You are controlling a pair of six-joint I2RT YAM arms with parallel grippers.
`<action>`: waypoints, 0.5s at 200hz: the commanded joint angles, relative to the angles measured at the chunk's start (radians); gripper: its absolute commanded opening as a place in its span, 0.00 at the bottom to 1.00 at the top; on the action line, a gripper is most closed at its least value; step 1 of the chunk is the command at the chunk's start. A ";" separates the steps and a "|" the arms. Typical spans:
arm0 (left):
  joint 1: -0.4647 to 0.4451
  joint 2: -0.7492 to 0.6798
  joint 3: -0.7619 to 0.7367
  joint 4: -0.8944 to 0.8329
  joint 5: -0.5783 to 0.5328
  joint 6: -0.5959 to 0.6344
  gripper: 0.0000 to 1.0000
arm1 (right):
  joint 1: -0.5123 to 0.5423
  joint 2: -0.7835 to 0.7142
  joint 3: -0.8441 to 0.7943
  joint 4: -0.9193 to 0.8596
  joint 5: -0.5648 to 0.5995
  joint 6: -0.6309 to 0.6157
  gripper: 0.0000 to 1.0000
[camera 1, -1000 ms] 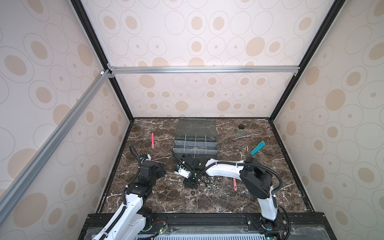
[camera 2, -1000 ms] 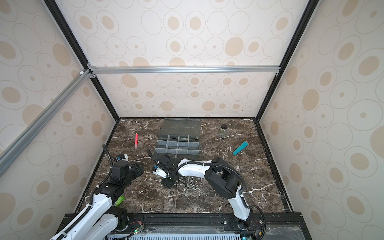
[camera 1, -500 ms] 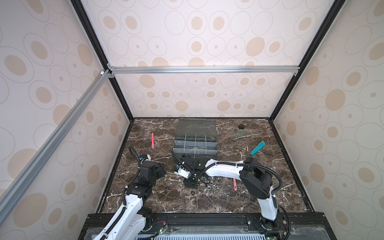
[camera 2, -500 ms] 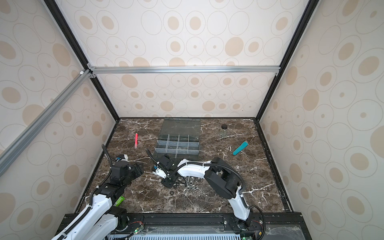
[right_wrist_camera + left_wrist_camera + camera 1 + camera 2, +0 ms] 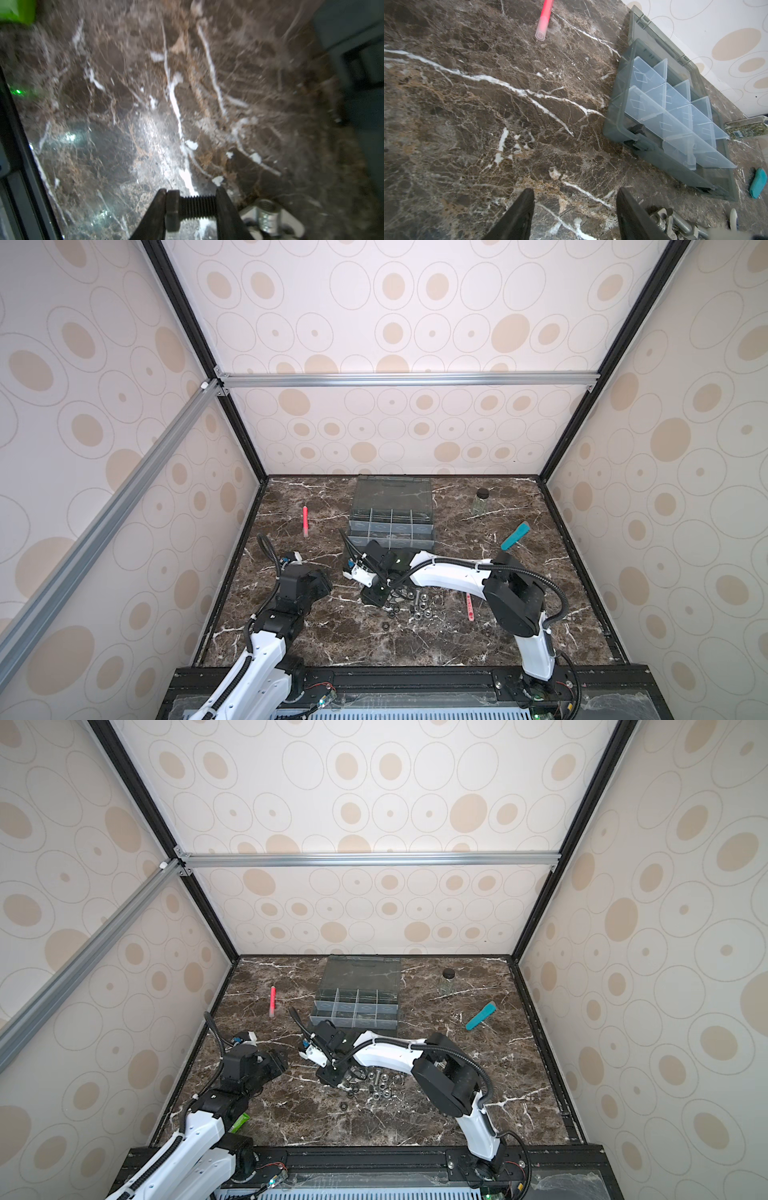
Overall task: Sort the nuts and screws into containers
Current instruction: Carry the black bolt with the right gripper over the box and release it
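Note:
A loose pile of silver and black screws and nuts [image 5: 415, 605] [image 5: 376, 1085] lies on the marble in front of the grey organizer box of containers [image 5: 415, 542] [image 5: 353, 1022], whose lid stands open. My right gripper [image 5: 375, 596] [image 5: 191, 199] reaches across to the pile's left end and is shut on a black screw [image 5: 194, 205], held lengthwise, head against one finger. A silver nut [image 5: 268, 214] lies just beside it. My left gripper [image 5: 320, 585] [image 5: 575, 191] stands open over bare marble to the left of the pile, holding nothing. Silver screws [image 5: 679, 222] show beside one of its fingers.
A red pen [image 5: 305, 520] lies at the back left and a black-capped glass jar [image 5: 481, 501] at the back right. A teal object [image 5: 515, 536] lies right of the box, a pink-handled spoon [image 5: 471, 608] right of the pile. Something green [image 5: 239, 1122] lies by the left arm.
My right gripper's jaws have narrowed onto the black screw at the pile. Both arms have stayed nearly where they were.

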 commanded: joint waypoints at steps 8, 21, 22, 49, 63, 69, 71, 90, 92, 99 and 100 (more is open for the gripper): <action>0.008 -0.011 -0.019 0.038 0.031 -0.017 0.63 | -0.068 0.020 0.112 -0.005 0.019 0.020 0.34; 0.008 -0.010 -0.032 0.055 0.045 -0.021 0.63 | -0.090 0.041 0.157 -0.004 0.048 0.036 0.34; 0.008 -0.009 -0.033 0.056 0.046 -0.021 0.63 | -0.091 0.043 0.161 -0.003 0.050 0.037 0.34; 0.008 0.005 -0.046 0.082 0.064 -0.011 0.63 | -0.124 0.097 0.241 0.008 0.153 0.069 0.34; 0.008 0.016 -0.045 0.086 0.069 0.002 0.63 | -0.137 0.134 0.287 0.006 0.195 0.091 0.34; 0.008 0.020 -0.044 0.090 0.073 0.007 0.64 | -0.144 0.152 0.309 -0.001 0.205 0.101 0.34; 0.008 0.022 -0.044 0.091 0.072 0.008 0.63 | -0.147 0.159 0.316 -0.004 0.209 0.105 0.34; 0.008 0.036 -0.042 0.097 0.082 0.019 0.64 | -0.155 0.205 0.373 -0.032 0.263 0.130 0.34; 0.008 0.036 -0.042 0.098 0.083 0.019 0.64 | -0.155 0.210 0.377 -0.033 0.267 0.131 0.34; 0.008 0.039 -0.046 0.103 0.087 0.021 0.64 | -0.155 0.220 0.387 -0.037 0.274 0.139 0.34; 0.008 0.039 -0.046 0.103 0.087 0.021 0.64 | -0.155 0.222 0.388 -0.037 0.275 0.139 0.34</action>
